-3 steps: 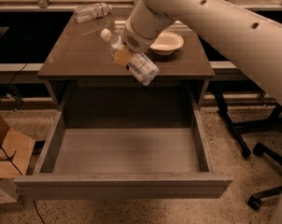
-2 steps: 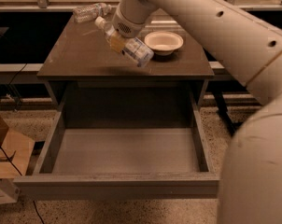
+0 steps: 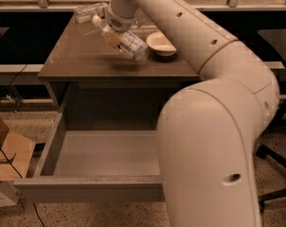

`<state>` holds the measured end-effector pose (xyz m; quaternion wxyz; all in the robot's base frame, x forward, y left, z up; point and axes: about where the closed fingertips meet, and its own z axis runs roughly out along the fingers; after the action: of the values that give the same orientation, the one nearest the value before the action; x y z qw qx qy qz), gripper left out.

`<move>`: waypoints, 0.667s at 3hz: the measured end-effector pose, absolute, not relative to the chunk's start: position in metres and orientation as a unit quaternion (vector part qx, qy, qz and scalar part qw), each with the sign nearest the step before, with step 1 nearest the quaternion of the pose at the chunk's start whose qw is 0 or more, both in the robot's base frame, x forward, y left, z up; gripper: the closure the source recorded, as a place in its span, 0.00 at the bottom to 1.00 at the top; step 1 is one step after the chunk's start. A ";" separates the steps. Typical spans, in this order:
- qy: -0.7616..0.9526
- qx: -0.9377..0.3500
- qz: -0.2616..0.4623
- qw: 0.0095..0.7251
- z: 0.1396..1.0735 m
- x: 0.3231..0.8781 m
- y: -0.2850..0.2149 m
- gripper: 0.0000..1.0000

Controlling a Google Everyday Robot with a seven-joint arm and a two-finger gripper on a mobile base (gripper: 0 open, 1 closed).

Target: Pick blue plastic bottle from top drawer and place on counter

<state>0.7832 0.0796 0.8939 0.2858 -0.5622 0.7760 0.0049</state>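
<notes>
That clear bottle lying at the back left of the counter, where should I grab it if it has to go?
Probably mid-body, from straight above. The clear bottle lies on its side along the back edge of the counter, so fingers closing across its narrow width should hold it. The gripper is busy: it hangs over the counter, opening around the tilted blue plastic bottle.

Office or lab: swivel-chair base, terrazzo floor; jaws over counter.

Cream-white arm of rounded segments, small dark holes, thin tan joint seam, yellowish tool above the counter.
</notes>
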 end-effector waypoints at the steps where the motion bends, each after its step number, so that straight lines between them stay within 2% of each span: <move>1: 0.776 -0.570 0.029 0.268 0.868 0.796 0.098 0.59; 2: 0.774 -0.576 0.072 0.254 0.847 0.798 0.115 0.36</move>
<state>0.7981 0.1148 0.8467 0.2544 -0.5756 0.7738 0.0720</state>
